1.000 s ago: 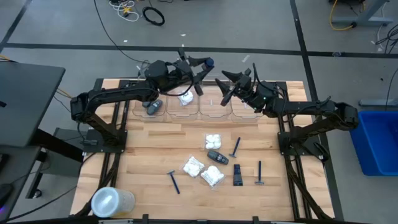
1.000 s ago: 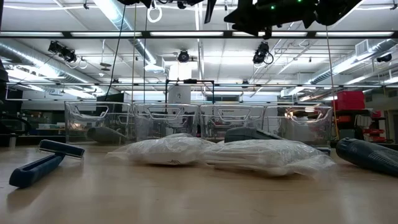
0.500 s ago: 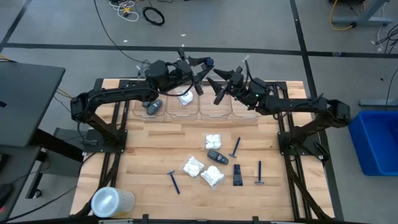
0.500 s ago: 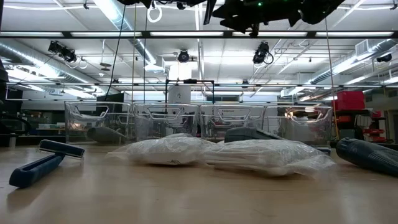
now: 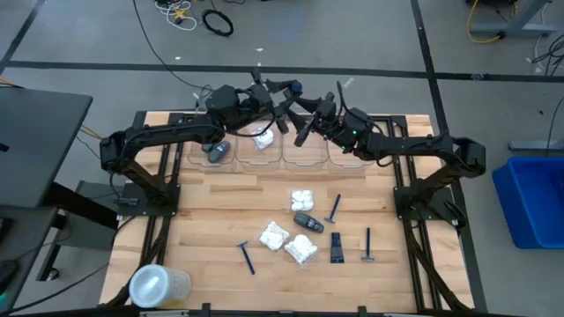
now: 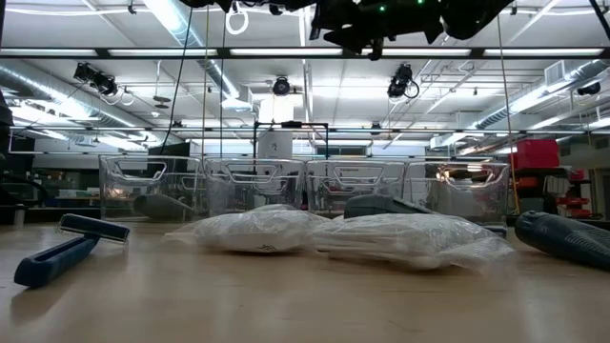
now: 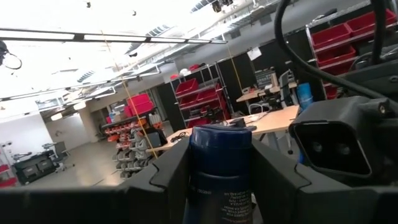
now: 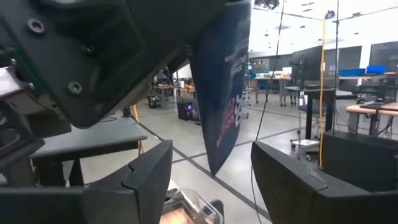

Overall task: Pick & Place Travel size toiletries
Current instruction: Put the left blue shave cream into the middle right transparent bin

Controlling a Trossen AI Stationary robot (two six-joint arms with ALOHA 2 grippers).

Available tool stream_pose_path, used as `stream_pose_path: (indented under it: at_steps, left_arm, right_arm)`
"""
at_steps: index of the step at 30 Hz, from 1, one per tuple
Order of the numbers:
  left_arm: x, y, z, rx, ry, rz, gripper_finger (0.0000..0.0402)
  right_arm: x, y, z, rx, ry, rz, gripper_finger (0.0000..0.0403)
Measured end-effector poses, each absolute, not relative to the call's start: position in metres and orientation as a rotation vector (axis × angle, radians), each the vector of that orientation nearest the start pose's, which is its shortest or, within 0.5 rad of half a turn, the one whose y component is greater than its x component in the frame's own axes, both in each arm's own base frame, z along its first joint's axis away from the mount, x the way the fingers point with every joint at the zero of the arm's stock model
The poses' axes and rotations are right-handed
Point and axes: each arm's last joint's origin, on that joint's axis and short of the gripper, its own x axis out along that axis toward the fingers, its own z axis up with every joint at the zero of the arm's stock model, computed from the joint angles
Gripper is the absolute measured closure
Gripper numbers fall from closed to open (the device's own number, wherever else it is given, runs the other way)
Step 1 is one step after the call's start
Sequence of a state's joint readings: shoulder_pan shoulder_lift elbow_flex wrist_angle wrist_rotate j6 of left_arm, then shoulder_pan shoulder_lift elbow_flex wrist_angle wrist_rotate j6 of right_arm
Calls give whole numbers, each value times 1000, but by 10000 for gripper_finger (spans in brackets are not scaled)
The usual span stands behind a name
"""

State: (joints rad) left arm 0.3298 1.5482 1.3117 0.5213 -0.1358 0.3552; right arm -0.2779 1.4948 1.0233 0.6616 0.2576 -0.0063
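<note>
Left gripper [image 5: 291, 89] clamped, right gripper [image 5: 308, 113] fingers [image 8: 146, 174] spread.

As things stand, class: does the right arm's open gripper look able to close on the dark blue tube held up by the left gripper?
Probably yes. The right gripper is open, and the dark blue tube, clamped in the left gripper, hangs just beyond its fingers with nothing between them. It would likely need only a short advance.

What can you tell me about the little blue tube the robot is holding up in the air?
The dark blue tube looks like soft plastic, with a rounded cap at one end and a flat, tapering tail with small white print at the other. The left claw pinches it between its two dark fingers, high above the clear bins at the back of the table. The open right claw sits close by, its fingers on either side of the tail without touching it.
</note>
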Motion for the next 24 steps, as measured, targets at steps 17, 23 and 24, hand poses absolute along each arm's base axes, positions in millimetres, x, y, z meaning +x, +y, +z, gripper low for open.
stream_pose_path:
  at_steps: [17,23,24]
  left_arm:
    - [340,120,391,328,-164,478,248]
    - [340,120,390,326,-156,475,248]
    - [340,120,390,327,-155,475,248]
  right_arm:
    - [325,-102,325,-67,-160,-488,248]
    - [325,-102,324,-63,-143,-488,262]
    - [325,-102,324,-63,-141,-488,263]
